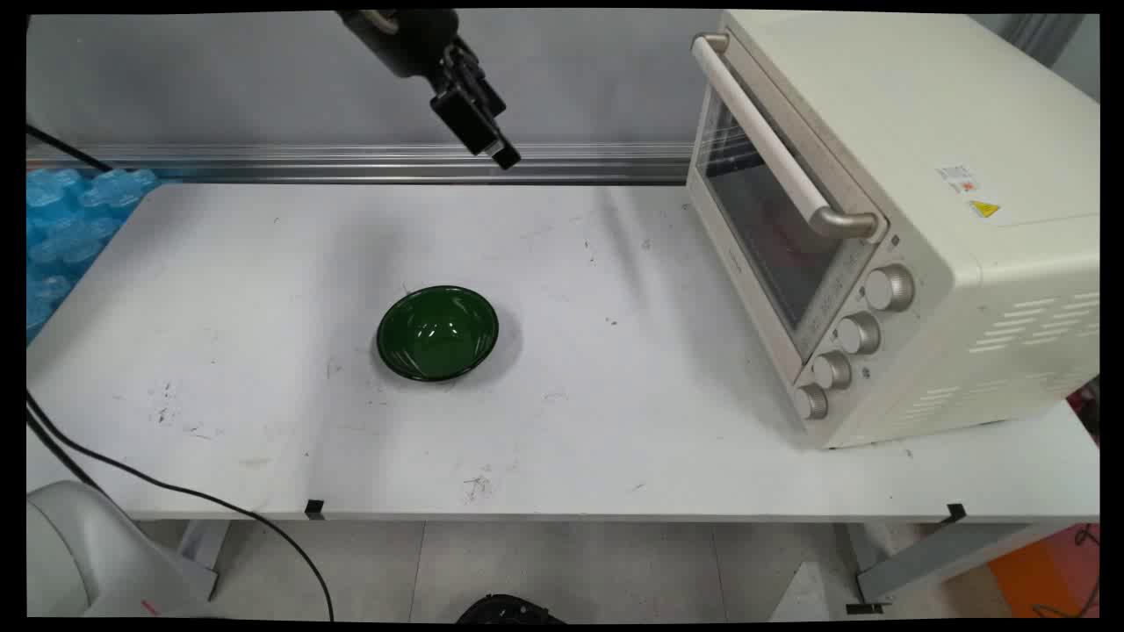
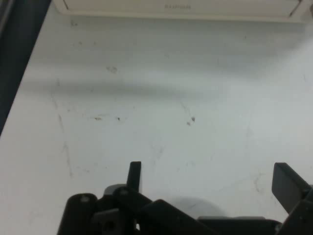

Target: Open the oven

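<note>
In the main view the black gripper (image 1: 492, 145) hangs high over the far edge of the white table (image 1: 263, 351), tilted so its fingers point down and toward the picture's right; nothing is between them. Well below the fingertips and nearer the camera sits a dark green bowl (image 1: 437, 333), upright, alone on the open middle of the table and apparently empty, its glossy inside catching light. Well off to the side the fingers lean toward stands a cream toaster oven (image 1: 878, 219), set at an angle so its glass door, long bar handle (image 1: 773, 145) and column of four knobs (image 1: 856, 333) face the table's middle; the door looks shut. On its top are a small yellow warning triangle sticker (image 1: 984, 208) and a white label with red print, too small to read. A black cable (image 1: 176, 491) trails over the table's near left edge. In the hand view the two fingers (image 2: 288, 188) rise from the bottom edge wide apart, holding nothing, with only bare scuffed tabletop (image 2: 161, 98) ahead of them. Beyond the fingertips, at the top edge, runs the lower front of the oven (image 2: 181, 7), bearing faint lettering I cannot make out. The bowl does not show in this view.
</note>
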